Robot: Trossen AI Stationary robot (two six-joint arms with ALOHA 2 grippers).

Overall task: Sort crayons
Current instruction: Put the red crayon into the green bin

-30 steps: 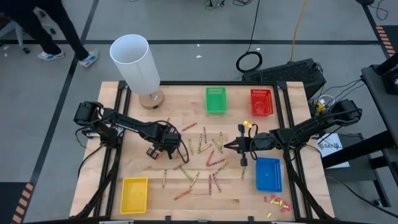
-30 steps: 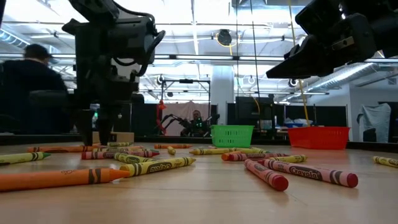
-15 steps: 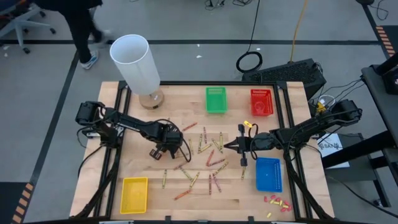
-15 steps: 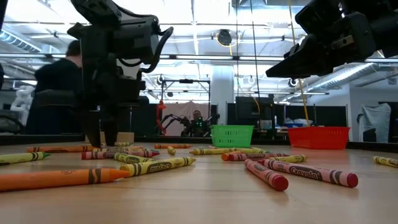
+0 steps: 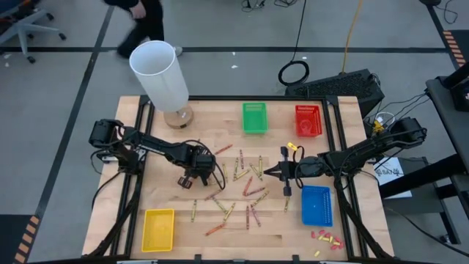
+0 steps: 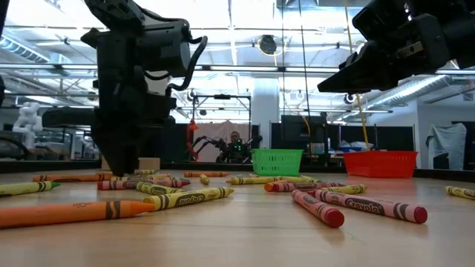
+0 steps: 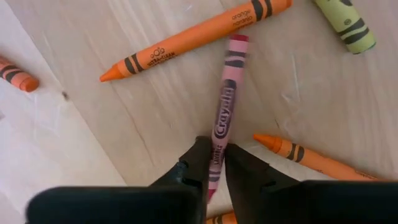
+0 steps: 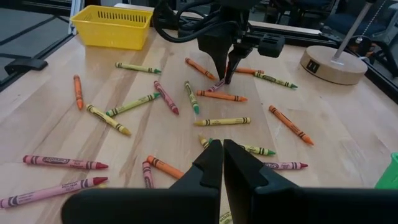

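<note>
left claw pinching a pink-red crayon lying flat on the bench, left of centre | crayons lying scattered mid-bench, edges staying open | four baskets: yellow, green, red, blue | right claw hovering closed, holding nothing

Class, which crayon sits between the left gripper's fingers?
The pink-red crayon, pinched at one end by the left gripper; the orange crayons beside it lie free.

Right gripper hangs closed above scattered crayons near blue basket.
</note>
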